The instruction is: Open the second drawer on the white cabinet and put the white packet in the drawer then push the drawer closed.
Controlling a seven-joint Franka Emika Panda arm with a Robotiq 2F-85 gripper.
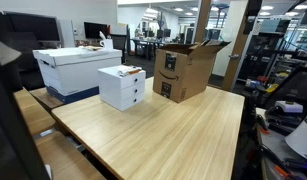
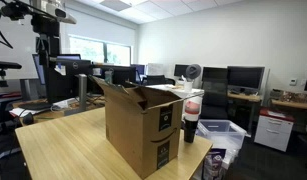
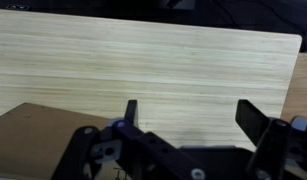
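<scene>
My gripper [image 3: 193,118] is spread wide. In the wrist view its two dark fingers [image 3: 131,110] rise from 6 o'clock with only bare wood between them, and I hold nothing. Under me lies the light wooden table [image 3: 153,60], its grain running from 9 to 3 o'clock. A darker brown surface [image 3: 33,125] shows at about 8 o'clock, and the table's edge falls away at 3 o'clock.

In an exterior view the white cabinet [image 1: 113,90] stands upright on that table. Its three drawers are shut, and the second drawer [image 1: 136,98] sits flush under the upper one. The white packet [image 1: 126,71] lies flat on the cabinet's top, too small for me to make out its print. Near the cabinet, at its 3 o'clock, stands the brown cardboard box [image 1: 188,72] with its flaps up. At the cabinet's 10 o'clock is the larger white lidded storage box [image 1: 78,68]. In the exterior view from the box's far side, the box hides the cabinet.
</scene>
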